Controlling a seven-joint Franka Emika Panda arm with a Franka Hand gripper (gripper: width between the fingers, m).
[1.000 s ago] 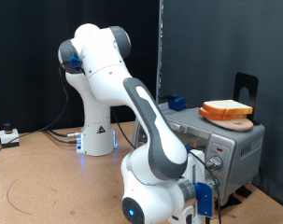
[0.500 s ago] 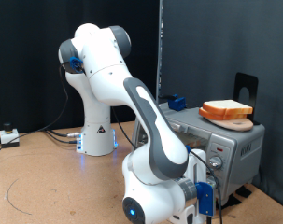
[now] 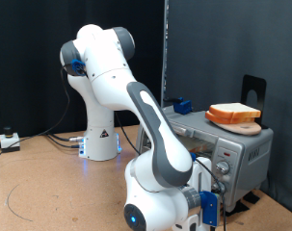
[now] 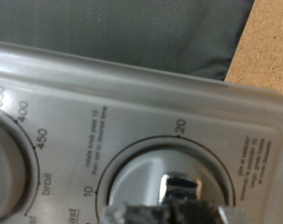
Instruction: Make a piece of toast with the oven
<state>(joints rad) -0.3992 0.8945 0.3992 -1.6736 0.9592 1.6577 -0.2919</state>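
Closest to us in the exterior view is the arm's fat white wrist, bent down low at the front of the oven (image 3: 223,146), right by the knob panel. The claw (image 4: 169,213) itself is hidden there; in the wrist view we only catch a dark blurry bit of it at the frame edge, pressed up against the timer knob (image 4: 174,182), nearly shut, though we honestly can't tell whether it's actually pinching the knob. Our guess is it's sitting there to work the timer, since the printed dial marks 10 and 20 ring that knob and a second temperature knob (image 4: 8,154) marked 350, 400, 450 and broil sits just beside it. The panel is brushed silver metal, the knobs round and shiny. Further back, two slices of toast (image 3: 233,112) lie flat on a round wooden board (image 3: 234,123) on top of the oven, pale with a golden crust, not inside it. Behind that a black stand (image 3: 253,91) leans, and the arm's white base (image 3: 100,135) stands on the brown bench (image 3: 49,183).
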